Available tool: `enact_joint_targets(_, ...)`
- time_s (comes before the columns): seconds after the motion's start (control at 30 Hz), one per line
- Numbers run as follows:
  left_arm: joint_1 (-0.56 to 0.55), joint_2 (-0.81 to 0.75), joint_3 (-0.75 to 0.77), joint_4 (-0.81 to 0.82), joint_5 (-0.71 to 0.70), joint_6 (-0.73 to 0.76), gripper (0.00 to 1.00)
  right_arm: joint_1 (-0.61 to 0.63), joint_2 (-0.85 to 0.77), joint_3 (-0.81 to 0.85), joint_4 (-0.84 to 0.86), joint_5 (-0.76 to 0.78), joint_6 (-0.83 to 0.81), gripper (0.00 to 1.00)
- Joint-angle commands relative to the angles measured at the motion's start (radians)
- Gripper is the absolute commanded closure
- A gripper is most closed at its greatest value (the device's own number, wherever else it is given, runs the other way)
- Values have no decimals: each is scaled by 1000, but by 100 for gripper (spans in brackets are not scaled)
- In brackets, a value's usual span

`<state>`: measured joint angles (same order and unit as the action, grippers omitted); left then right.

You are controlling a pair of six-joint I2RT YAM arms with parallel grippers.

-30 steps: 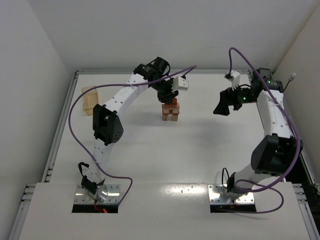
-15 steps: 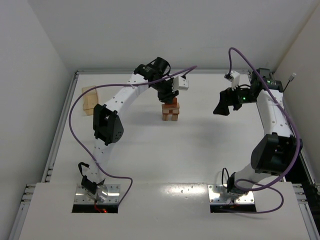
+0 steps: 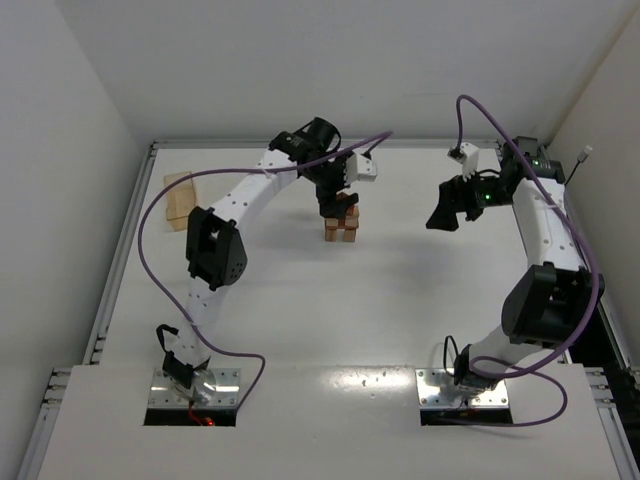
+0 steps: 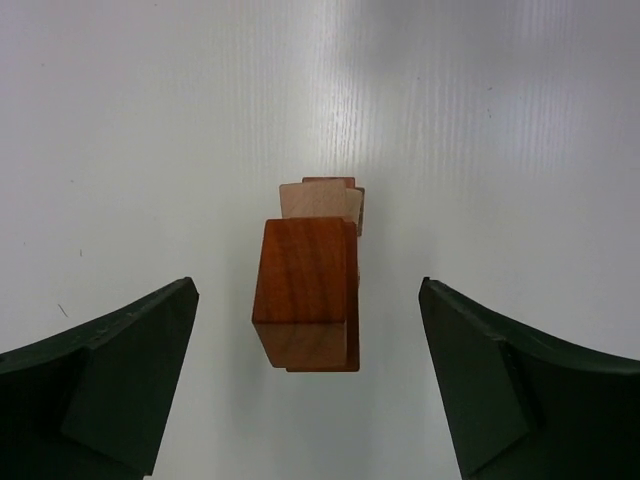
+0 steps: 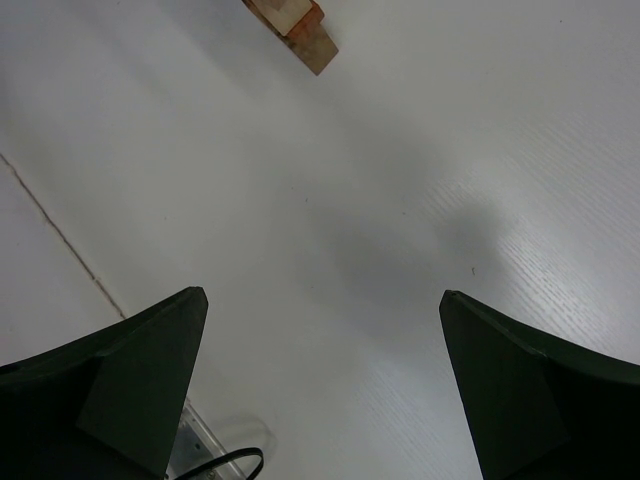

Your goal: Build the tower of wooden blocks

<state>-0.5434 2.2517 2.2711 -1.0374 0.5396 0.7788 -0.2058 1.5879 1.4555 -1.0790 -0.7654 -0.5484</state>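
Uneven, diffuse light from above fills all three views, dimmest in the right wrist view. The white matte surface point(image 3: 300, 310) carries faint streaky glare in the left wrist view and one soft grey shadow patch in the right wrist view. The narrow stack of tan and reddish-brown wooden blocks point(image 4: 305, 290) is sharp, and its own shadow is barely visible.

Wood block tower point(image 4: 308, 290): timber. The top block is reddish-brown with visible grain, smooth faces and a low satin sheen; the block beneath is also reddish-brown.
Table point(image 4: 140, 120): white, fine linear texture, soft sheen.
Left gripper point(image 4: 308, 285) fingers point(image 4: 110, 370): dark green, matt, plastic in appearance.
Wooden box point(image 3: 178, 200): pale tan timber.
Cable point(image 3: 140, 250): purple, smooth sheath.
Base plate point(image 3: 225, 382): bright metal.
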Motion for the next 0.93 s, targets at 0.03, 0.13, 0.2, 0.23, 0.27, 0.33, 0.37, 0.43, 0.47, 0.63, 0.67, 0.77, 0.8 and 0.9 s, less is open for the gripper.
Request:
enact_joint_targets(0.03,51,-92,2,132,77,-110,4,6,6,48,5,-22,-10,0)
enact_joint_targets(0.13,101,-138,-7,186,76,-238,0,6,-3,48,14,-9,-10,0)
enact_joint_targets(0.2,146,-188,-47,243,34,-356,0,6,-12,48,25,4,4,0)
enact_joint_targets(0.23,163,-208,-70,261,11,-392,0,6,-12,37,34,24,13,0)
enact_joint_targets(0.27,180,-231,-94,293,-10,-423,0,6,-12,37,63,38,27,0)
enact_joint_targets(0.33,239,-326,-244,347,-70,-522,0,6,-12,28,96,79,68,0)
enact_joint_targets(0.37,262,-364,-312,379,-87,-550,0,6,-12,28,129,90,79,0)
enact_joint_targets(0.43,332,-437,-535,489,-136,-621,0,6,-22,-12,180,100,117,0)
enact_joint_targets(0.47,383,-498,-680,564,-150,-645,0,6,-34,-30,244,109,140,0)
enact_joint_targets(0.63,480,-627,-1049,765,-200,-794,0,6,-25,-141,473,201,212,0)
enact_joint_targets(0.67,481,-638,-1083,778,-255,-794,0,6,12,-141,485,213,222,0)
enact_joint_targets(0.77,490,-667,-1182,821,-280,-794,0,6,63,-130,508,241,231,0)
enact_joint_targets(0.8,490,-667,-1199,836,-280,-803,0,6,85,-130,508,251,231,0)
enact_joint_targets(0.9,490,-696,-1225,861,-280,-790,0,6,95,-130,521,252,231,0)
